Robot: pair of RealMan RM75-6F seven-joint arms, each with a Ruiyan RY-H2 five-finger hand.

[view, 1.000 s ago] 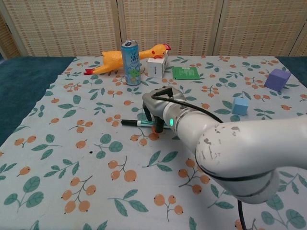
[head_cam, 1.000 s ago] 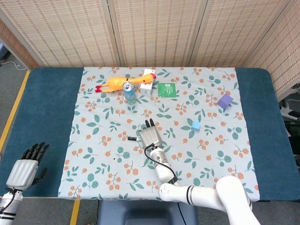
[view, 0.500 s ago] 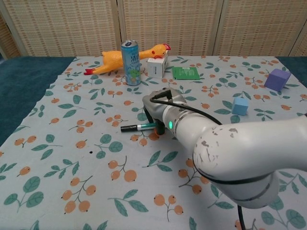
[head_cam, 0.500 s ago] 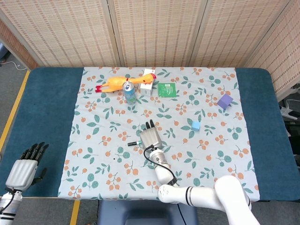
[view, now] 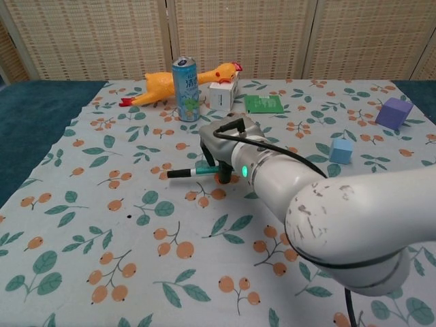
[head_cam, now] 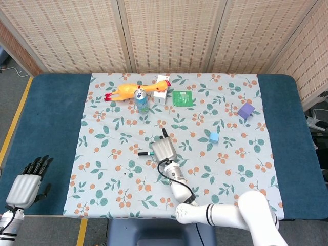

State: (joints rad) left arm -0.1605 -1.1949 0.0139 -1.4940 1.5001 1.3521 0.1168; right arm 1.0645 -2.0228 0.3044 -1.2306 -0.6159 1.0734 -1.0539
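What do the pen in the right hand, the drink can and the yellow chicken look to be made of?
Pen: likely hard plastic, a smooth dark barrel with a teal band, held by the right hand. Drink can: thin metal, judging by its silvery rim and glossy printed wall. Yellow chicken: probably soft rubber or vinyl, with a smooth, evenly coloured moulded skin; how soft it is cannot be told.

Pale cloth printed with teal leaves and orange berries (view: pixel 82 204) over a dark teal table (head_cam: pixel 51 113); black pen with a green band (view: pixel 187 173); yellow rubber chicken (view: pixel 160 86) — red-combed
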